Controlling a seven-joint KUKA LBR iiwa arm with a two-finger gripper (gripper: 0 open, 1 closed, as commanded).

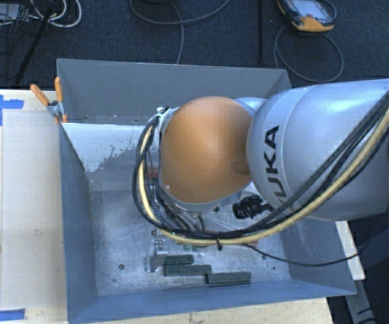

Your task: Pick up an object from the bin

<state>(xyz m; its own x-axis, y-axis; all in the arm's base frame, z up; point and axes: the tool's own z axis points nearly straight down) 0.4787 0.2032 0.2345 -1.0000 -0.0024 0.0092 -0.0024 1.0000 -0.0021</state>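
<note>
In the camera view you see the grey bin [79, 235] across the middle of the frame. The arm [315, 154] comes in from the right edge over the bin's upper right part. The orange cover [204, 150] on the wrist sits at the centre of the frame, above the bin's floor, and a loop of cables [142, 181] curves round its left and lower side. Below the cover, in the lower middle of the frame, a bit of pale metal marks the gripper [158, 252], low over the floor. You cannot tell whether it is open or closed, because the cover and cables hide most of it.

The things nearest to it are the dark green bars [186, 270]. They are flat and narrow and lie left to right on the floor near the bin's lower wall. A short one lies just right of the gripper's metal, and a longer one lies directly below it, close against it. A third bar [229, 277] carries on to the right, a little lower in the frame. You cannot tell whether the gripper touches the short bar.

A black ridged piece [248, 206] shows right of centre, just under the arm's edge. You cannot make out whether it belongs to the robot or lies in the bin
</note>
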